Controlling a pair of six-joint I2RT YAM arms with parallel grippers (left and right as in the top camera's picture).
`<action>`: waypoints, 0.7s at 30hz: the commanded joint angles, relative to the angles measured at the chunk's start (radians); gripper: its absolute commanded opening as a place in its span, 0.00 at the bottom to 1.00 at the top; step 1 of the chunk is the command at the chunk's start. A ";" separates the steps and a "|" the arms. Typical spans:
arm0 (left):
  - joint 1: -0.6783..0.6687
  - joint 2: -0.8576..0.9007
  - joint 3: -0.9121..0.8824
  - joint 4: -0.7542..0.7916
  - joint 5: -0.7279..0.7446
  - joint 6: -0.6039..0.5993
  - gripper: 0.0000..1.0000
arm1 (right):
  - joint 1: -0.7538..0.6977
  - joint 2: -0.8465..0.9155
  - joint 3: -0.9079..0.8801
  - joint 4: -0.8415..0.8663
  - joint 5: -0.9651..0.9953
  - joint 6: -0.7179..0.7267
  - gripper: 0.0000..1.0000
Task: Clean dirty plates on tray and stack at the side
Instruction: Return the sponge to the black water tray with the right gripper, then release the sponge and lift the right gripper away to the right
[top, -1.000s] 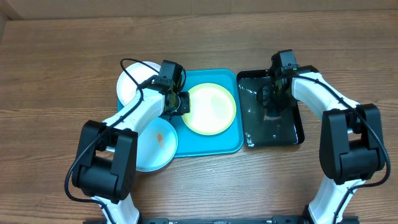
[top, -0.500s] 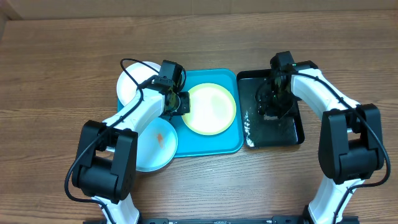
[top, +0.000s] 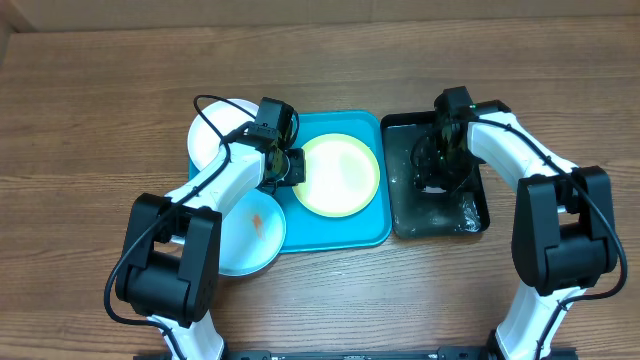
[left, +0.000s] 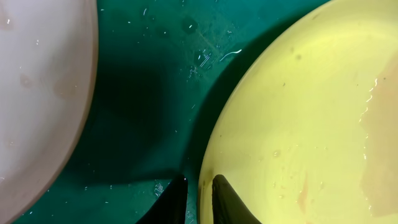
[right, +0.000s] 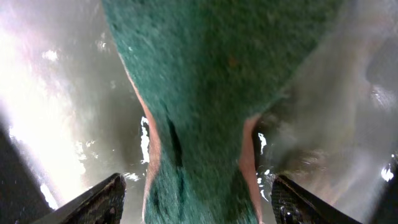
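Since the earlier frame the right gripper (right: 202, 198) has spread its fingers, and suds (top: 467, 212) in the glossy black tray (top: 402, 128) have slid toward its 5 o'clock corner. The white plate (top: 208, 135) overlaps the turquoise tray (top: 340, 232) at 10 o'clock, the orange-smeared light blue plate (top: 245, 240) at 7. The left gripper (left: 199, 182), narrow, straddles the wet pale yellow-green plate (top: 340, 175) at its 9 o'clock rim; whether it pinches cannot be told. Only the right wrist view shows the coarse green sponge (right: 205, 93) lying free between wide fingers.

Turquoise tray (top: 350, 233); yellow-green plate (top: 340, 175); white plate (top: 208, 135); black tray (top: 405, 215); green sponge (right: 211, 93).
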 joint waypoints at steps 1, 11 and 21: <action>-0.007 0.010 -0.005 -0.003 0.001 -0.018 0.17 | -0.003 0.005 0.083 -0.021 0.003 -0.006 0.77; -0.010 0.011 -0.043 0.032 -0.023 -0.033 0.16 | -0.010 0.005 0.174 -0.048 0.010 -0.005 0.78; -0.020 0.011 -0.044 0.031 -0.027 -0.036 0.04 | -0.124 0.004 0.248 -0.051 -0.163 -0.005 0.81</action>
